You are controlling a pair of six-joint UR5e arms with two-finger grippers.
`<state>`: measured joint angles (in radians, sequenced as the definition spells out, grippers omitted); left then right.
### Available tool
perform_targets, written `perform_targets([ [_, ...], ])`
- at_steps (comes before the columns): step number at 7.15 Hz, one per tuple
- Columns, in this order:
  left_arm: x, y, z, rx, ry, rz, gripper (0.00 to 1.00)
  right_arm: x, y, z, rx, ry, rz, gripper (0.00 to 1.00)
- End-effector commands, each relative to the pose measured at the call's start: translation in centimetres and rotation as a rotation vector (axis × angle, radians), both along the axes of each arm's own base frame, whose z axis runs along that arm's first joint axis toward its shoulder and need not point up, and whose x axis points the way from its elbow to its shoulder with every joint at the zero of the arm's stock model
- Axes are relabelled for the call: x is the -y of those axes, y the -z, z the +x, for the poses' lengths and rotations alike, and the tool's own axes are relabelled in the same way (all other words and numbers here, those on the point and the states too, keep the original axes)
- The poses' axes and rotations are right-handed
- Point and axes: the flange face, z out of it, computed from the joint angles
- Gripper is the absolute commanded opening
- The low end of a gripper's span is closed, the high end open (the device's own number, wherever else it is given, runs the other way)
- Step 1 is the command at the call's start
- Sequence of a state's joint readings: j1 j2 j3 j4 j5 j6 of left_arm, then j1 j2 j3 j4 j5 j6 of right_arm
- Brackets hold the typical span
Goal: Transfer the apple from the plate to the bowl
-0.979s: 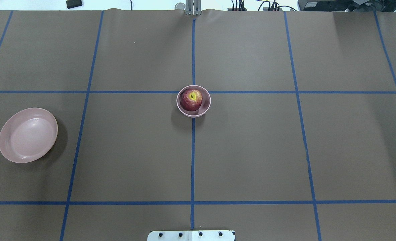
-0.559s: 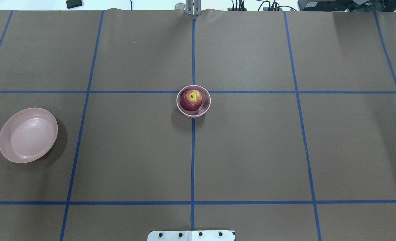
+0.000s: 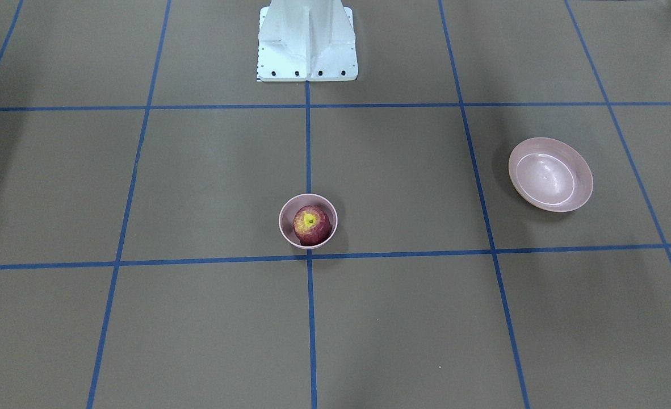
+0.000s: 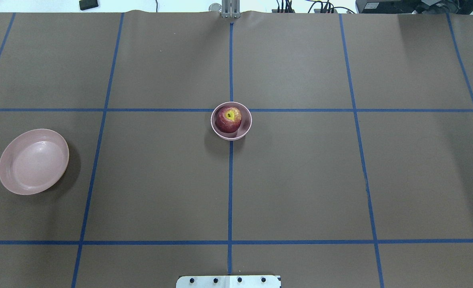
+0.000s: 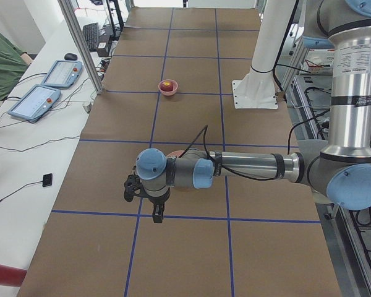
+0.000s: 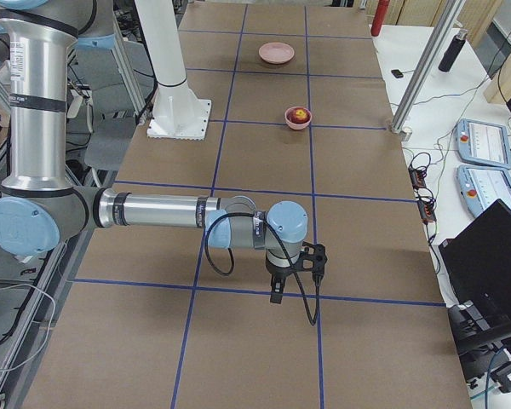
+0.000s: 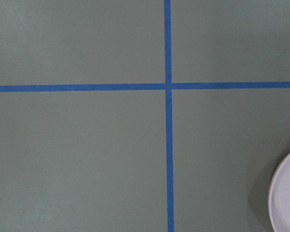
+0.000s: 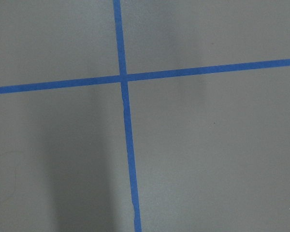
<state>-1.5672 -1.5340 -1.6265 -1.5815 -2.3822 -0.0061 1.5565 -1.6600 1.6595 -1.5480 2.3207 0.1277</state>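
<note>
The dark-red apple (image 4: 228, 119) sits inside the small deep pink bowl (image 4: 246, 128) at the table's centre; both also show in the front view, the apple (image 3: 311, 226) in the bowl (image 3: 285, 218). The wide pink plate (image 4: 33, 161) lies empty at the left; its rim shows in the left wrist view (image 7: 286, 198). My left gripper (image 5: 143, 201) hovers near the plate and shows only in the exterior left view. My right gripper (image 6: 296, 274) hovers over bare table far from the bowl and shows only in the exterior right view. I cannot tell whether either is open or shut.
The brown table cover carries a grid of blue tape lines. The white robot pedestal (image 3: 307, 40) stands at the near middle edge. A metal post (image 5: 80, 43) and teach pendants (image 5: 34, 102) stand beyond the table's far side.
</note>
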Motion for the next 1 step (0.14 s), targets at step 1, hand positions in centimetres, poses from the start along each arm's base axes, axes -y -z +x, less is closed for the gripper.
perform_targets([
  [1, -0.03, -0.25, 0.05, 0.000, -0.001, -0.005, 0.98, 0.00, 0.01, 0.02, 0.000, -0.001, -0.002, 1.00],
])
